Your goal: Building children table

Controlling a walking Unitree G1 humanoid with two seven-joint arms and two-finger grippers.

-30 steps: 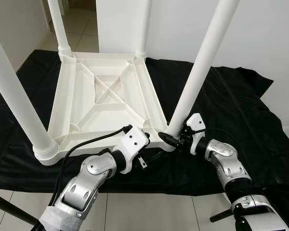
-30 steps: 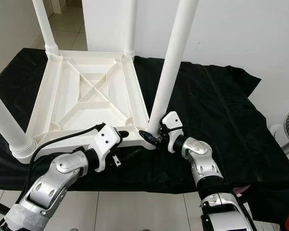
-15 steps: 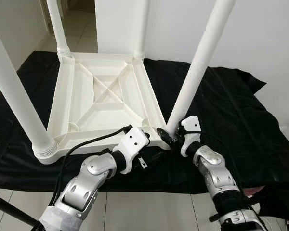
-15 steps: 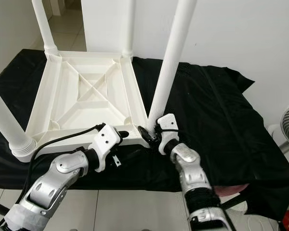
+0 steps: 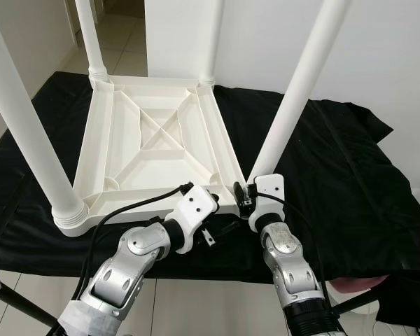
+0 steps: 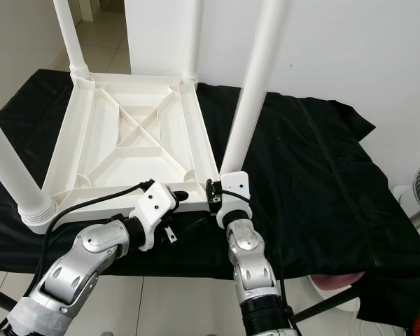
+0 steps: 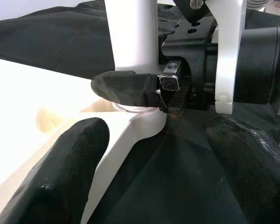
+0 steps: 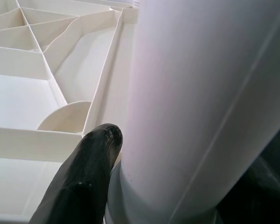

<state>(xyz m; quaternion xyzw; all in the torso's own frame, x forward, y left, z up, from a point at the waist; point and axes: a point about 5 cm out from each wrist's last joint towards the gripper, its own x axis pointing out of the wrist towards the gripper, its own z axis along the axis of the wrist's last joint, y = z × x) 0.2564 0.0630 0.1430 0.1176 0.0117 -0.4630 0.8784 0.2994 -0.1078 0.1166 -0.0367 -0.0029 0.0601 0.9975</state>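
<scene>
Scene: a white plastic children table top (image 5: 157, 150) lies upside down on a desk draped in black cloth (image 5: 336, 168), its ribbed underside facing up.
Landmark: all places below are given relative to this table top.
Progress: four white legs stand upright at its four corners — far left leg (image 5: 93, 38), far right leg (image 5: 211, 42), near left leg (image 5: 24, 129) and near right leg (image 5: 294, 94). All four appear seated, so the build looks nearly done.
Left to do: judging by where the arms are, the near right leg is the one being tightened or checked; after that the table would need turning onto its feet.
Right pincer (image 5: 243, 197): at the table top's near right corner, pinching the base of the near right leg. The wrist view shows one black finger (image 8: 86, 182) pressed against the leg on the table-top side, the other just visible on the leg's far side.
Right arm: rises steeply from below the near edge, forearm almost vertical, wrist bent toward the leg.
Left pincer (image 7: 158, 182): spread wide and empty — held at the near edge of the table top, just beside the same corner, fingers pointing at the right pincer.
Left arm: reaches up from the near left, elbow bent, cable looping over the wrist.
</scene>
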